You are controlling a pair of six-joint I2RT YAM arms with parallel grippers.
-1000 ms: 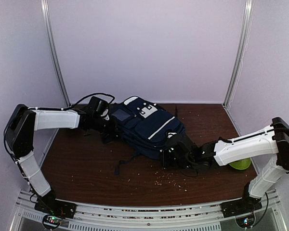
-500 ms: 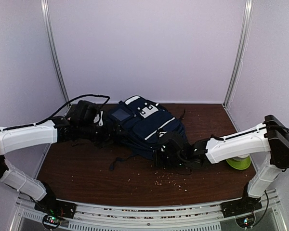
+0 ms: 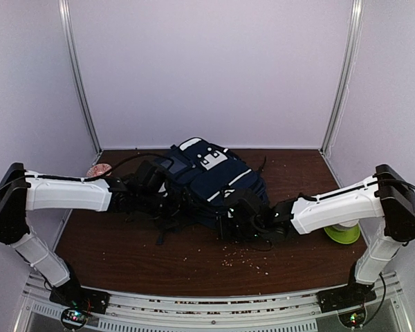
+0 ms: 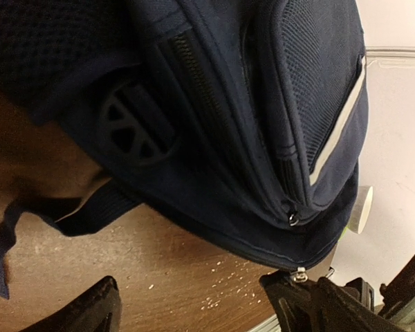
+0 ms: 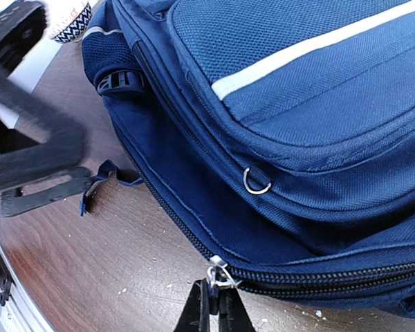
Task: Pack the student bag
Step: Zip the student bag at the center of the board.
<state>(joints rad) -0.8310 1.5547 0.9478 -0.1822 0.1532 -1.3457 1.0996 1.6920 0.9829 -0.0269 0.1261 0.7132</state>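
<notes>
The navy-blue striped fabric backpack [image 3: 207, 176] lies toward the back of the dark brown wooden table [image 3: 124, 242]. Here's the likely snag: the right gripper [image 5: 211, 308] is pinched tight on the small metal zipper pull [image 5: 219, 275], but the left gripper [image 4: 190, 311] gapes wide with nothing in it. A tug would probably just drag the whole backpack, or the pull slips free. Both arms reach in low from opposite sides, forearms nearly level.

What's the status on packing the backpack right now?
Left pincer open, empty. Right pincer shut on zipper pull. Backpack flat on table; loose strap and crumbs beside it.
</notes>
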